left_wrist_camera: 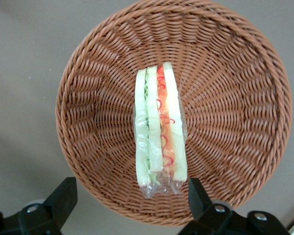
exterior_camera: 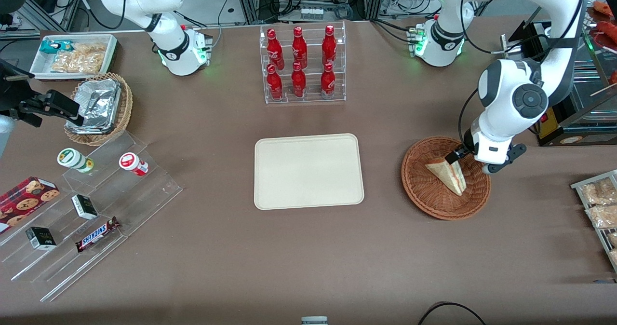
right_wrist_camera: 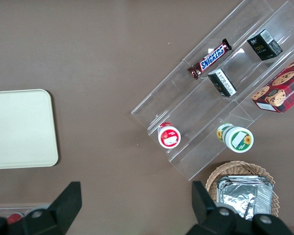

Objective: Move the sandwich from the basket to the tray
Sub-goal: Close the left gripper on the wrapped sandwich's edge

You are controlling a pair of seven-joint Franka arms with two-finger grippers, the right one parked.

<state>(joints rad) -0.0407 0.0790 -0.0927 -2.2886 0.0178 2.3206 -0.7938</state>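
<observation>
My tool (left_wrist_camera: 130,200) hovers spread over the basket (left_wrist_camera: 225,63); the wrapped sandwich (left_wrist_camera: 159,129) lies untouched. Slippery film could slide from my fingers.

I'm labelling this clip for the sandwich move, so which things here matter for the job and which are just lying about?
Part of the job:
- sandwich, lying in the basket
- tray, bare
- gripper, open above the basket, over the sandwich

Lying about:
- red bottles in a clear rack
- Snickers bar on the clear stepped stand
- foil trays in a lighter basket
</observation>
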